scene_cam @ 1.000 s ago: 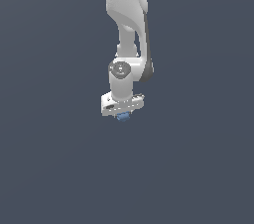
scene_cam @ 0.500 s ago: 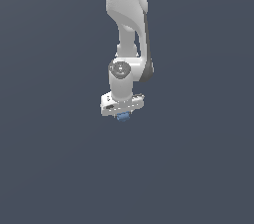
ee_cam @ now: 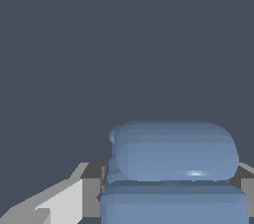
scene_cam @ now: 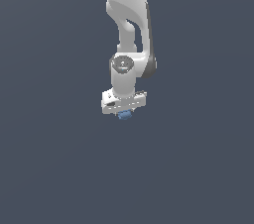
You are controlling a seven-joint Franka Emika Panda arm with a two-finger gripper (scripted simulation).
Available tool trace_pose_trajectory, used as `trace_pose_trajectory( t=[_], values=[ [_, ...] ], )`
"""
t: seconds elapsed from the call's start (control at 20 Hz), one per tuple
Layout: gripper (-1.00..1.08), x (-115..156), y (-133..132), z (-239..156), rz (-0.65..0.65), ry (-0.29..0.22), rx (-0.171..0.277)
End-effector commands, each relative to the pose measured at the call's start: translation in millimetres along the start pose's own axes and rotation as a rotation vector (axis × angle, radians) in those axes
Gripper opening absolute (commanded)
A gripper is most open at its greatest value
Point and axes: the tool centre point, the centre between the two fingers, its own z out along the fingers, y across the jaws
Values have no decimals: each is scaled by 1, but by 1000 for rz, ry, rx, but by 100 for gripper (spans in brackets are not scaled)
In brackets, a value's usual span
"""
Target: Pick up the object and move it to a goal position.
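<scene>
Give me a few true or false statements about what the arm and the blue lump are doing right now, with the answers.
1. The light-blue object sits between the fingers of the white gripper. True.
2. The gripper is wide open with nothing in it. False: it is shut on the object.
3. The arm reaches down from the top of the exterior view. True.
4. The object is red and box-shaped. False: it is light blue and lumpy.

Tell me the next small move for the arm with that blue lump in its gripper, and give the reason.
Probably carry it steadily toward the goal with the jaws kept closed. The small lumpy light-blue object sits just beneath the white gripper, and the wrist view shows it filling the space between the grey fingers, so it looks grasped. No goal marker shows in either view, so the direction cannot be told.
</scene>
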Motion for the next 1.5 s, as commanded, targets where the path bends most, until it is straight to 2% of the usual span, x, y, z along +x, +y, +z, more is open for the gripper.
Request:
trace_pose_trajectory(
  t=[0.0, 1.1, 1.45],
  values=[
    [-100, 5, -4, -16, 0, 1, 0],
    [-100, 73, -52, -229, -1, 1, -1],
    [-100, 93, -64, -282, -1, 1, 0]
  ],
)
